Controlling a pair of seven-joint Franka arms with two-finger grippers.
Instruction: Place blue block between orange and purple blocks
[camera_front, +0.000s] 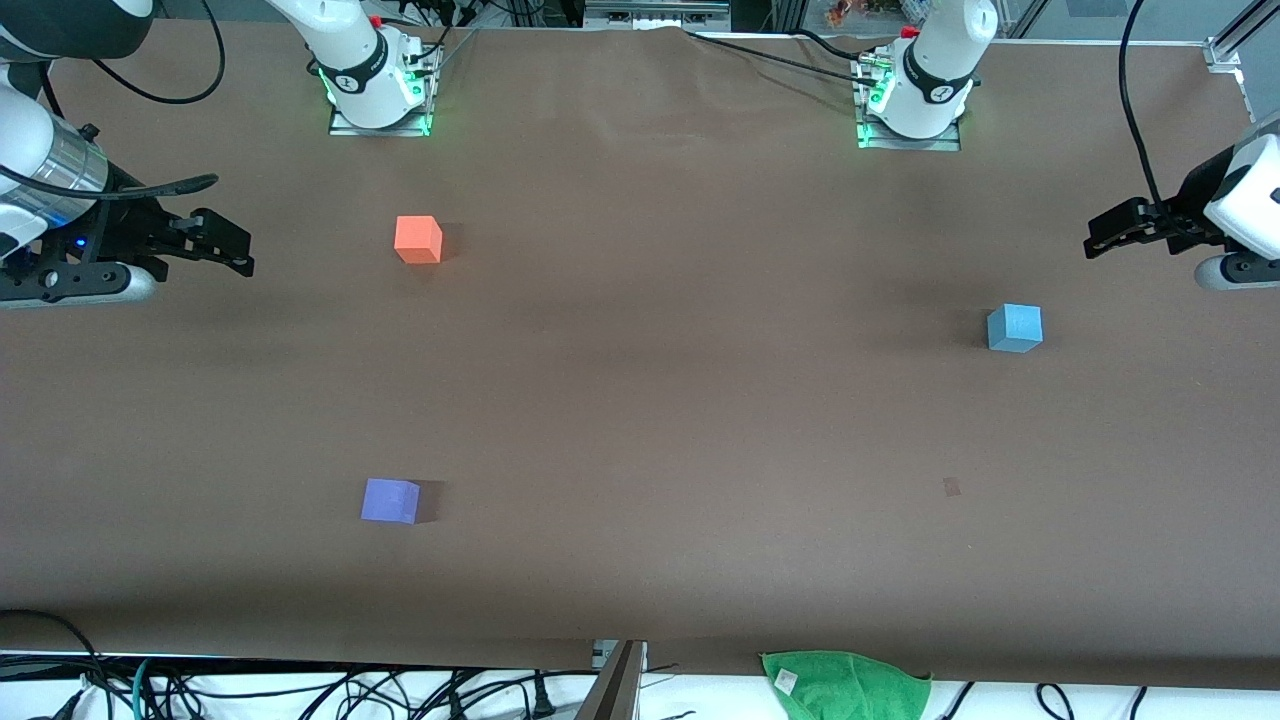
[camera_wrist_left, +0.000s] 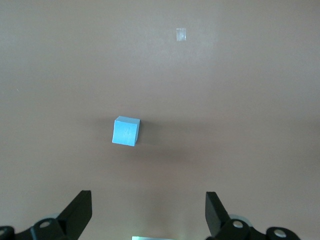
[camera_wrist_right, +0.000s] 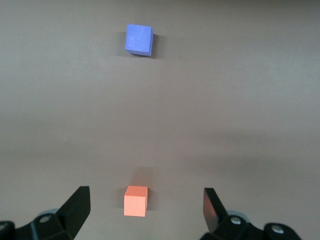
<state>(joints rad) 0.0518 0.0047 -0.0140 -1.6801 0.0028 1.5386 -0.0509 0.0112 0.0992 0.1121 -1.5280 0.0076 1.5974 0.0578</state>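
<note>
The blue block (camera_front: 1014, 327) lies on the brown table toward the left arm's end; it also shows in the left wrist view (camera_wrist_left: 125, 131). The orange block (camera_front: 418, 239) lies toward the right arm's end, and the purple block (camera_front: 390, 500) lies nearer the front camera than it. Both show in the right wrist view, orange (camera_wrist_right: 135, 200) and purple (camera_wrist_right: 138, 39). My left gripper (camera_front: 1098, 240) is open and empty, up in the air by the table's end, apart from the blue block; its fingers show in the left wrist view (camera_wrist_left: 148, 200). My right gripper (camera_front: 240, 253) is open and empty, up beside the orange block (camera_wrist_right: 146, 197).
A green cloth (camera_front: 845, 684) lies at the table's edge nearest the front camera. A small pale mark (camera_front: 951, 486) is on the table surface. Cables hang along the near edge. The arm bases (camera_front: 378, 75) stand along the table's edge farthest from the front camera.
</note>
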